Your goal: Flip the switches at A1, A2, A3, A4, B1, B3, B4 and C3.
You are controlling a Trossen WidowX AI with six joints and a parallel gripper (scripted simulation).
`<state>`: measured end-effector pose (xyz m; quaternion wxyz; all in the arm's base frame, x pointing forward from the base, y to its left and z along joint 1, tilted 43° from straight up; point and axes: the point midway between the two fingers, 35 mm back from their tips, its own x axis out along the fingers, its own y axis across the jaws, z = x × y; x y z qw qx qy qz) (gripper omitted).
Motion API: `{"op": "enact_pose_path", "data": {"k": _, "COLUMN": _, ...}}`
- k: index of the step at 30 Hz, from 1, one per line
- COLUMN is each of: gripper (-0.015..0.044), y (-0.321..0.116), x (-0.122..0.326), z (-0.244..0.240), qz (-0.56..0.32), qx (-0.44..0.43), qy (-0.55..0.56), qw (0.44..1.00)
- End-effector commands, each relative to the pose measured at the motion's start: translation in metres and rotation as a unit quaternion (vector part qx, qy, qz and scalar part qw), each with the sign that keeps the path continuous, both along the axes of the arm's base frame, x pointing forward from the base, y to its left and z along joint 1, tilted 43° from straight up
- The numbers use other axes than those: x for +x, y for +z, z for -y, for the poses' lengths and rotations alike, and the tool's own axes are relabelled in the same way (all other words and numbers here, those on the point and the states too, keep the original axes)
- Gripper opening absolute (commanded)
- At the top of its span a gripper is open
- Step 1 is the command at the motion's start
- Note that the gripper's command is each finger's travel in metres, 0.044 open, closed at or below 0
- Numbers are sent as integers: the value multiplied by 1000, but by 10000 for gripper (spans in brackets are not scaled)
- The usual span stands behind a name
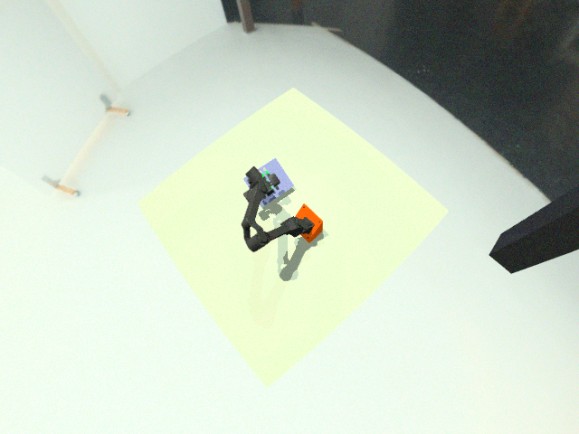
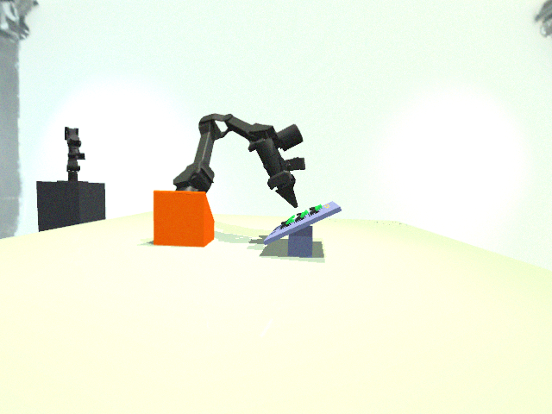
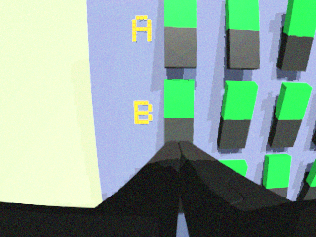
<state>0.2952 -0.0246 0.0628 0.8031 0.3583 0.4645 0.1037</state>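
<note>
One matte black, wedge-shaped gripper (image 3: 180, 152), clenched on nothing, fills the wrist view's lower half, its tip over the grey end of the blocky green-and-grey rocker switch at B1 (image 3: 178, 109). Its bulk hides most of row C on the flat lavender panel (image 3: 118, 79), centre frame; column 4 is cut off right.

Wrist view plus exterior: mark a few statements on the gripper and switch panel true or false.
1. The gripper is shut and holds nothing. True.
2. Its tip points at the dark end of switch B1. True.
3. In the exterior view the tip is on the orange base block. False: it hangs above the tilted switch panel, apart from the block.
4. The printed row letters stand right of the switches. False: A and B are printed left of column 1.
5. Switch A1 shows its green half on the far side. True.
</note>
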Motion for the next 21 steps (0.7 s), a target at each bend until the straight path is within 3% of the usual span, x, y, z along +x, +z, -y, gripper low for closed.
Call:
{"op": "enact_pose_path", "data": {"k": 1, "gripper": 0, "y": -6, "x": 2, "z": -3, "qz": -5, "qx": 1, "qy": -1, "qw": 1000}}
{"op": "enact_pose_path", "data": {"k": 21, "gripper": 0, "y": -11, "x": 6, "z": -7, "qz": -5, "qx": 1, "qy": -1, "qw": 1000}}
